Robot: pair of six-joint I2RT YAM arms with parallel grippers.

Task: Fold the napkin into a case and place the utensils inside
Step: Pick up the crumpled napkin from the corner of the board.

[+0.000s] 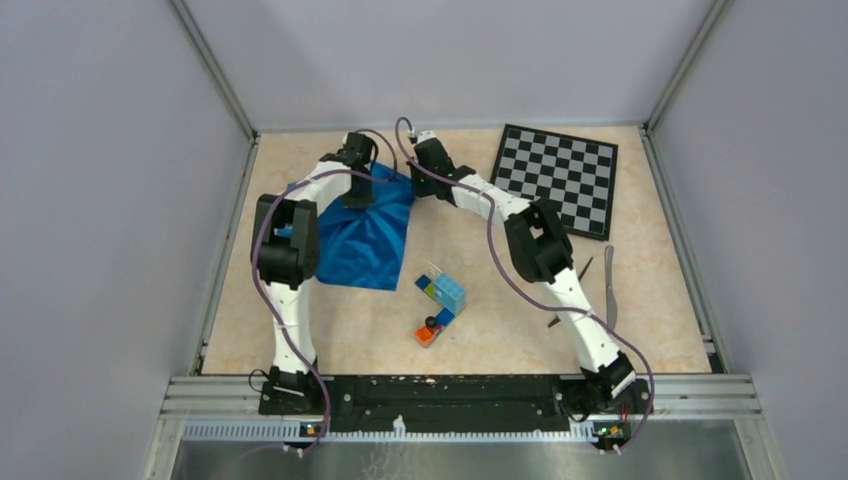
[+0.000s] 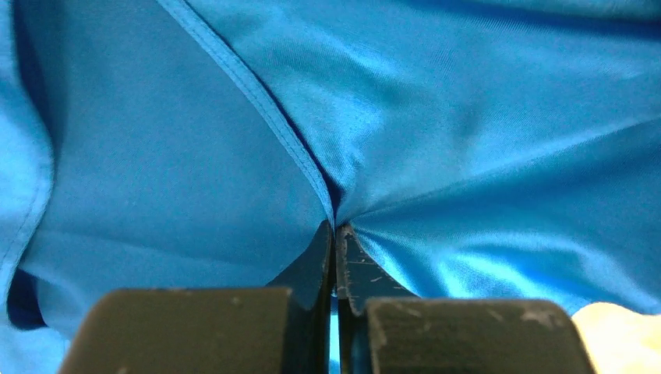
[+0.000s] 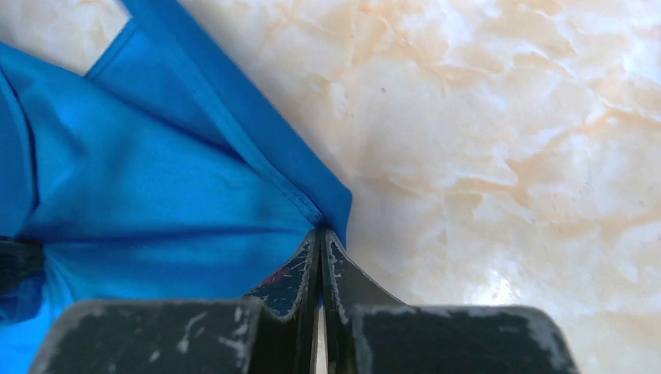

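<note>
Both my pincers are pressed fully together on the napkin [image 1: 365,245], which lies rumpled at about 9 o'clock on the worktop [image 1: 480,340]. My left pincer [image 2: 335,227] has a pinch of cloth right beside a stitched hem, and the fabric puckers into its tips. My right pincer [image 3: 321,232] bites the far corner, at the napkin's 1 o'clock, where the hemmed edge ends and bare worktop begins.

I judge that gripping near the far edge at two points lets me lift it and draw it toward 6 o'clock for a fold without the shiny sheet bunching.

Room is fair. The toy bricks [image 1: 440,300] sit near the napkin's near right corner, at 5 o'clock from it, and could snag a wide sweep. The chessboard [image 1: 558,178] is at 2 o'clock, well apart. The fork [image 1: 584,270] and knife [image 1: 609,285] lie at 4 o'clock, beside my right arm, not yet picked up.
</note>
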